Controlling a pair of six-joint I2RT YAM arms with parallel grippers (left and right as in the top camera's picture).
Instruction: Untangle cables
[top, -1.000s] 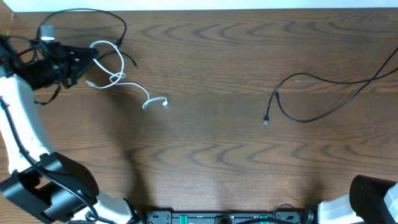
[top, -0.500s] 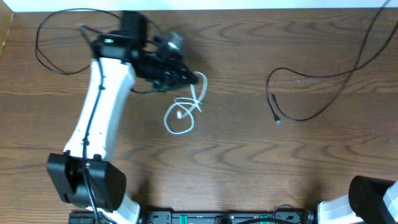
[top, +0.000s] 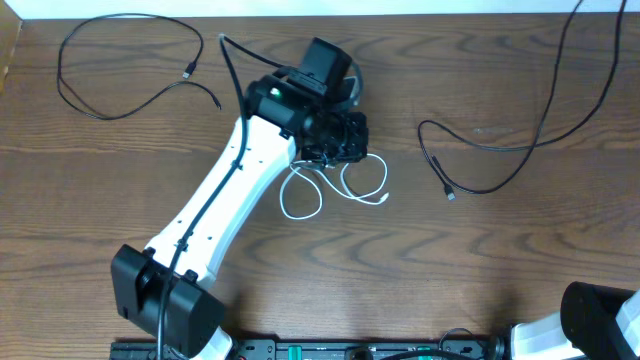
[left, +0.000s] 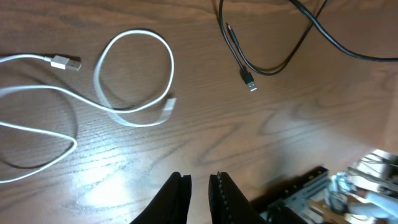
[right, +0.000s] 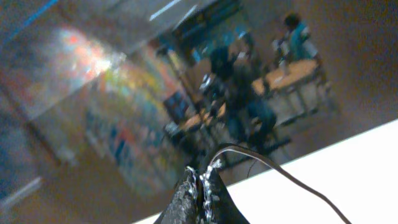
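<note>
Left wrist view has the left pincer (left: 200, 182) barely parted and empty above the glossy wood-grain counter (left: 273, 137), so its best move, I judge, is a straight lift clear of the thin, limp white cord (left: 149, 119) looped just ahead. Higher up, the right pincer (right: 202, 177) is clamped on a long, thin black rubbery cord (right: 283, 174), which hangs well apart from the white one.
</note>
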